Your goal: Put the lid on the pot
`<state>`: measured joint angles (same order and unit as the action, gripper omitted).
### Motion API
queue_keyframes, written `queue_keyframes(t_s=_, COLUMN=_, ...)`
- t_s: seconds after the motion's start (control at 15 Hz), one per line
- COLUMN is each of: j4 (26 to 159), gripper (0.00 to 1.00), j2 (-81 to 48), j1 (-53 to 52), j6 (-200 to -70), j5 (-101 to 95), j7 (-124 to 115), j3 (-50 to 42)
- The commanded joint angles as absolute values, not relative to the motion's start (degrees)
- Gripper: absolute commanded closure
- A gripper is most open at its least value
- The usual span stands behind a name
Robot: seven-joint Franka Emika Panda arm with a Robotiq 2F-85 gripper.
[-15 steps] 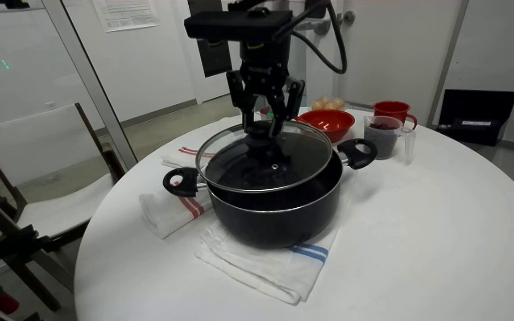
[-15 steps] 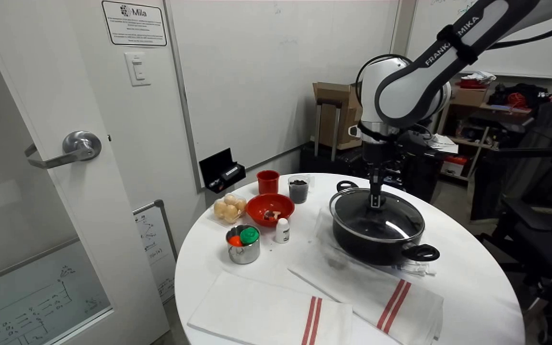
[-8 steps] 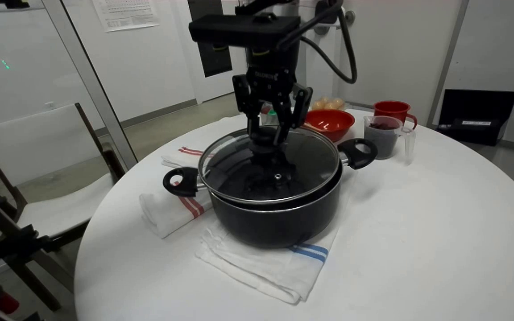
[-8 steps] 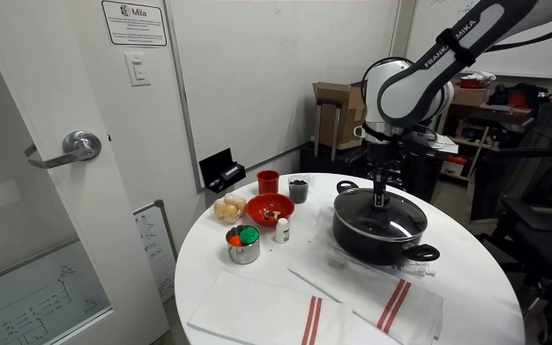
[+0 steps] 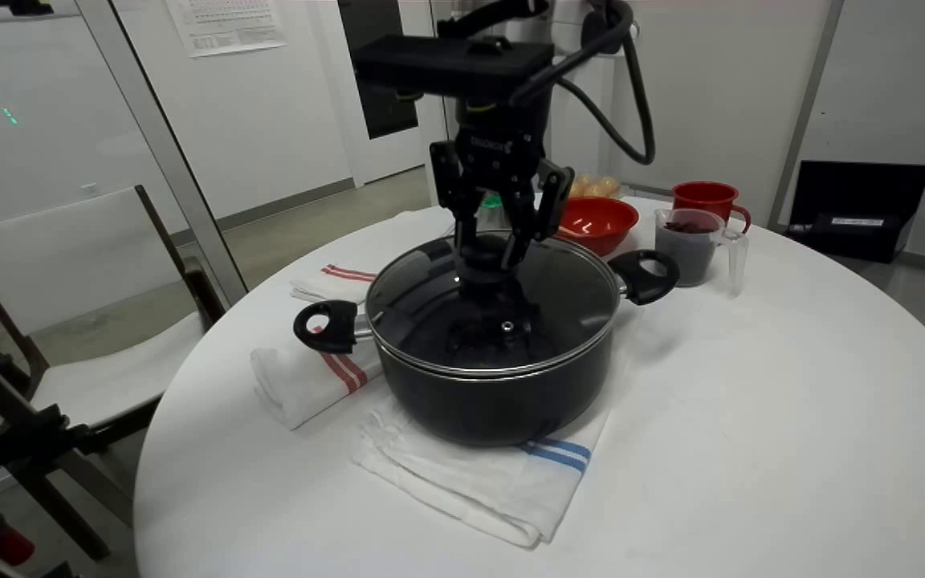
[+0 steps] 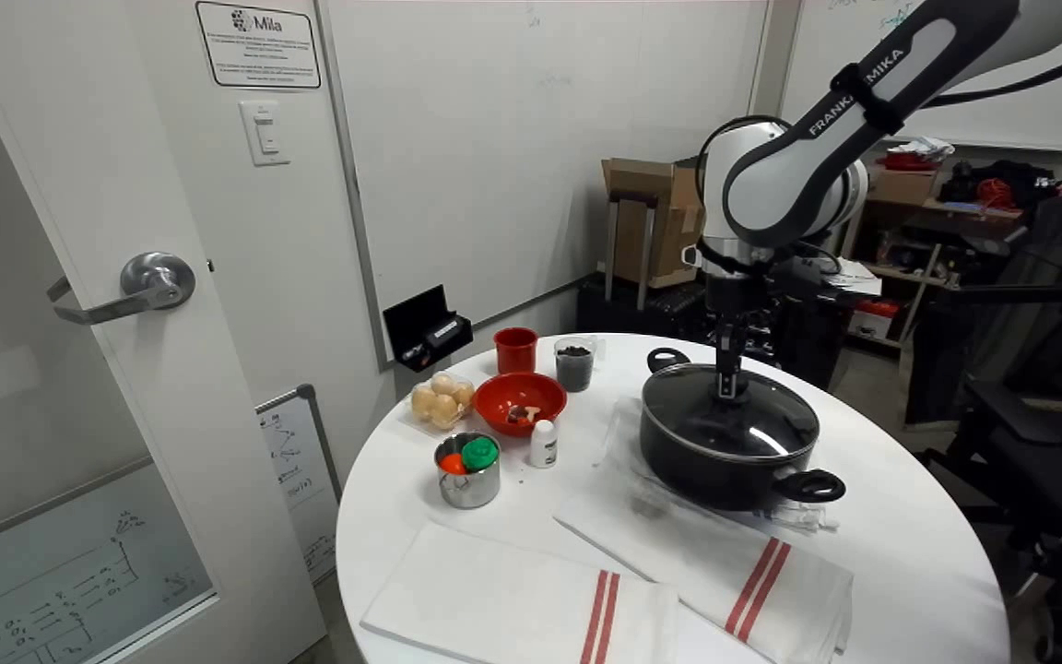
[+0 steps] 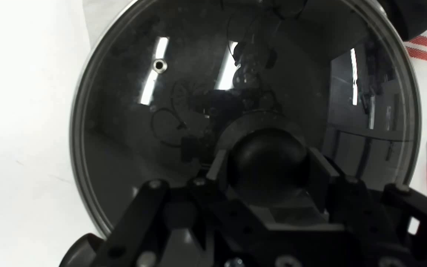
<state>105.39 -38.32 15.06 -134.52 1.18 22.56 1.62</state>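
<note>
Gripper (image 5: pixel 487 251) is pinching knob (image 7: pixel 267 155) both sides. Lid (image 5: pixel 495 313) is lying straight below, about centred over pot (image 5: pixel 495 411); seating unclear.

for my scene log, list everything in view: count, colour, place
Table: 1, white, centre
Towels: 3, striped white, on table
Pot: 1, black, on towel
Lid: 1, clear glass, over pot
Mug: 1, red, on table
Bowl: 1, red, beside mug
Measuring cup: 1, clear, beside mug
Bottle: 1, white, beside bowl
Egg-like items: several, tan, beside bowl
Metal cup: 1, silver, near bottle
Metal cup contents: 2, orange and green, inside
Chairs: at least 2, pale and black, nearby
Whiteboards: several, white, background
Shelf clutter: uncounted, mixed, background
Arm: 1, white and black, above pot
Jaws: 1 pair, black, closed on lid's knob
</note>
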Motion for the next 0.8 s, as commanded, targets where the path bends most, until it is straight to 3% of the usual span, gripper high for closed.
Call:
queue_keyframes(t_s=0.0, j4=102.8, gripper=0.74, j2=-38.9, j1=15.1, j6=-132.4, j5=2.6, j7=22.0, j3=1.5)
queue_keyframes(t_s=0.53, j4=102.9, gripper=0.74, j2=-39.3, j1=15.1, j6=-132.4, j5=2.9, j7=22.1, j3=1.8)
queue_keyframes(t_s=0.6, j4=103.1, gripper=0.24, j2=-39.2, j1=15.1, j6=-132.6, j5=2.9, j7=22.1, j3=1.8)
queue_keyframes(t_s=0.67, j4=103.3, gripper=0.23, j2=-39.1, j1=15.0, j6=-132.8, j5=2.9, j7=22.0, j3=1.9)
queue_keyframes(t_s=0.73, j4=103.5, gripper=0.16, j2=-39.0, j1=15.0, j6=-132.9, j5=3.1, j7=22.0, j3=2.0)
